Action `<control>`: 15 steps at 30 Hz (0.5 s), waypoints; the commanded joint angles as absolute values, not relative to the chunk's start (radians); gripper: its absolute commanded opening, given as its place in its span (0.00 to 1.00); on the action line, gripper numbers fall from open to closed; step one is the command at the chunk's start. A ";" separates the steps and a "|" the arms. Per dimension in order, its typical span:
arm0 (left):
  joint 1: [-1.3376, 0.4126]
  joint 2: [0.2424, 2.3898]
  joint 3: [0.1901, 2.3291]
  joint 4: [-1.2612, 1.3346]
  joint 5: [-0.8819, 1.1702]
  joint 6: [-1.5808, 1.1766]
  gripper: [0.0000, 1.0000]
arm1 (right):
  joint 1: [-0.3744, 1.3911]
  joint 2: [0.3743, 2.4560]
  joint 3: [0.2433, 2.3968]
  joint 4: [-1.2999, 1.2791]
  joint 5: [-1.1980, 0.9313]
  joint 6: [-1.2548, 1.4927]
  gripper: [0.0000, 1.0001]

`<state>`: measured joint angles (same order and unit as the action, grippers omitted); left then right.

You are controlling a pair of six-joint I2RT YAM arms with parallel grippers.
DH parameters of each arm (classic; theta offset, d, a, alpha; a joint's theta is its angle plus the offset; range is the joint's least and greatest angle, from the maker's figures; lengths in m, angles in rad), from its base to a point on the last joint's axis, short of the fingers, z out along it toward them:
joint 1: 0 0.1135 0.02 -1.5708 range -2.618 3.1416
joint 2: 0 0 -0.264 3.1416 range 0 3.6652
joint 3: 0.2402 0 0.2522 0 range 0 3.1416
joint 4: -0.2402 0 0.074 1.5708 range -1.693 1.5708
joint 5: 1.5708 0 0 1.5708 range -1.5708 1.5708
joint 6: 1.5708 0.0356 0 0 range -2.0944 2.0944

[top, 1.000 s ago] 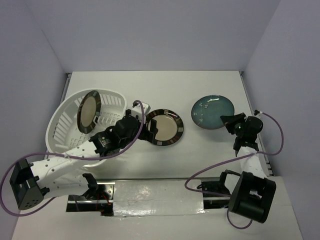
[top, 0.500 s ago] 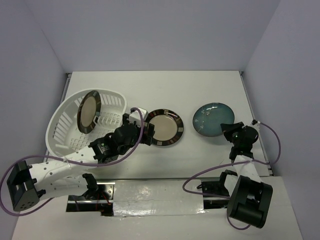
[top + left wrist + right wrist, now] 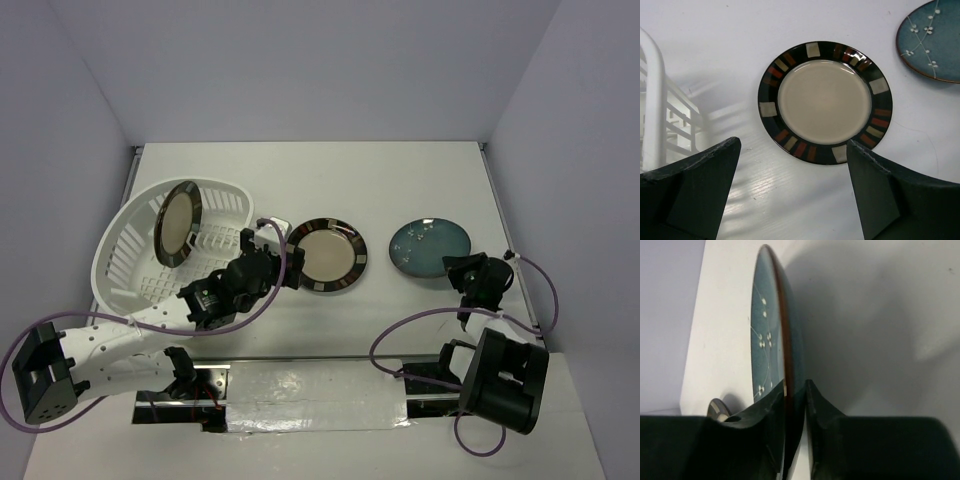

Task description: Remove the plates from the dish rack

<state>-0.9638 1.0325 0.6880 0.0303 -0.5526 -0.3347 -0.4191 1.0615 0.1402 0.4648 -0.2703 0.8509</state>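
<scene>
Pale lilac walls (image 3: pixel 300 70) on three sides of a white table (image 3: pixel 300 180); two arms reaching in from its near edge. Largest thing on that surface, far left: white dish rack (image 3: pixel 128 245), a slotted basket with upright dividers; not yet emptied, with one upright plate (image 3: pixel 177 222), beige in the middle and dark at the rim, standing on edge among the dividers toward the back. Just right of the rack, flat on the table and apart from the basket wall: striped plate (image 3: pixel 328 254), same beige middle, black rim with pale and reddish patches; seemingly unloaded already. Further right, well apart from that one: blue plate (image 3: pixel 428 243) with pale specks, out of the rack as well, down on the table or very nearly so as seen from above; hard to tell from the wrist view whether fully settled. Right gripper (image 3: pixel 456 268) at its near edge, clamped on the rim with a finger against each face; so set-down judged not quite finished, release to come. Left gripper (image 3: pixel 793 144) spread wide above the bare table just short of the striped plate, holding nothing, touching nothing. By this reckoning two of three plates out, one left: probably a job for the left arm, nearest the rack, reaching over the basket wall for the upright plate; thin rim on edge between dividers, so likely a careful pinch from above and a straight lift to avoid snagging.
</scene>
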 commanded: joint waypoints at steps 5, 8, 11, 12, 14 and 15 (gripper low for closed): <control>-0.965 0.986 0.681 0.083 -0.632 -0.302 0.99 | -0.425 1.005 0.167 0.462 -0.210 0.885 0.41; -0.965 0.977 0.680 0.083 -0.632 -0.308 0.99 | -0.425 0.988 0.215 0.341 -0.176 0.861 0.52; -0.966 0.973 0.684 0.081 -0.615 -0.314 0.99 | -0.425 0.985 0.274 0.199 -0.134 0.833 0.57; -0.966 0.971 0.683 0.087 -0.611 -0.314 0.99 | -0.425 0.992 0.305 0.163 -0.124 0.825 0.61; -0.966 0.968 0.677 0.094 -0.606 -0.318 0.99 | -0.425 0.997 0.322 0.098 -0.109 0.813 0.61; -0.966 0.963 0.675 0.095 -0.607 -0.318 0.99 | -0.423 0.994 0.327 0.088 -0.100 0.813 0.61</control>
